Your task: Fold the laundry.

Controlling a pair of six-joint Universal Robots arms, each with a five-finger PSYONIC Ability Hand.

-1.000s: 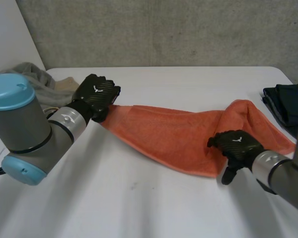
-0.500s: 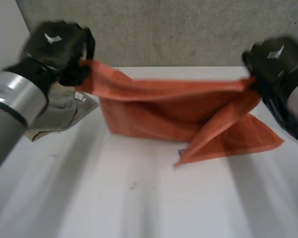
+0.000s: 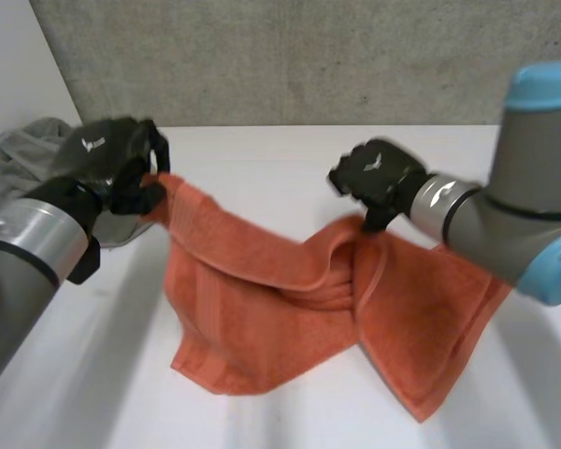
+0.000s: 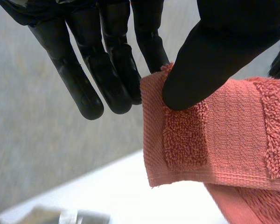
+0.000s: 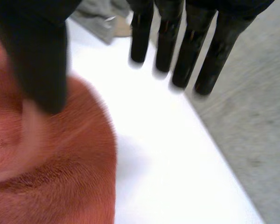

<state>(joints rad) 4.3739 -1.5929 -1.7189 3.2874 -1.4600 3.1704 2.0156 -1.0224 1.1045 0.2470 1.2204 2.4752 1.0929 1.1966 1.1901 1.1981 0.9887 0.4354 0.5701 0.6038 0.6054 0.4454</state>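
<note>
An orange towel lies mostly on the white table, with a bunched fold at its middle. My left hand holds one corner up at the back left. In the left wrist view the thumb pinches that hemmed corner against the fingers. My right hand is above the towel's middle. In the right wrist view its fingers are straight and apart from the thumb, with the towel beneath the thumb.
A heap of grey clothes lies at the table's back left corner, behind my left hand, and shows beyond my right fingertips as grey cloth. A concrete wall stands behind the table.
Both hands have come down from their raised, spread position. The right hand swung in toward the middle and its fingers straightened. The towel, stretched before, now lies mostly on the table in a bunch.
</note>
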